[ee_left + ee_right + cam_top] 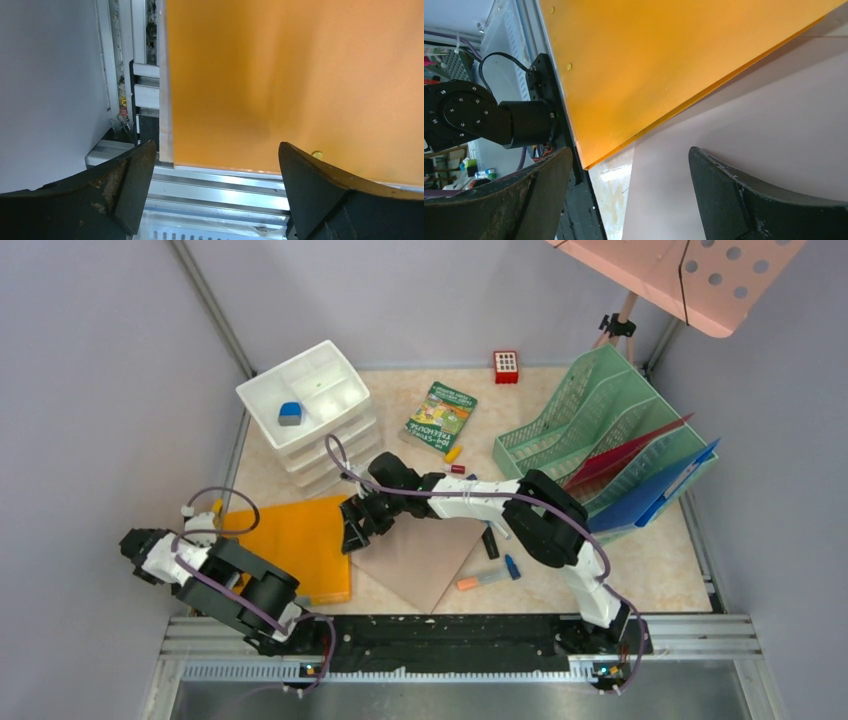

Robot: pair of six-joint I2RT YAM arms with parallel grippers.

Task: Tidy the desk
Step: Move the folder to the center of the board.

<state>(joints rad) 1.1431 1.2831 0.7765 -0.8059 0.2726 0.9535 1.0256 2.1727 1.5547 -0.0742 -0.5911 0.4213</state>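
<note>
The desk (655,565) is a beige mottled top between grey walls. An orange folder (297,543) lies flat at its near left, overlapping a pale pink folder (425,562) in the near middle. My right gripper (356,532) hangs open over the seam between them; in the right wrist view the right gripper (629,150) frames the orange folder (659,70), the pink folder (744,130) and a strip of desk (611,187). My left gripper (138,545) is open by the left wall. The left wrist view shows the left gripper (215,150) empty above the orange folder's (295,80) near corner.
A white drawer unit (322,430) with a blue block (290,413) stands at the back left. Behind are a green book (441,417) and a red box (506,366). A green mesh rack (575,420) with red and blue folders stands right. Loose markers (480,581) lie in the near middle.
</note>
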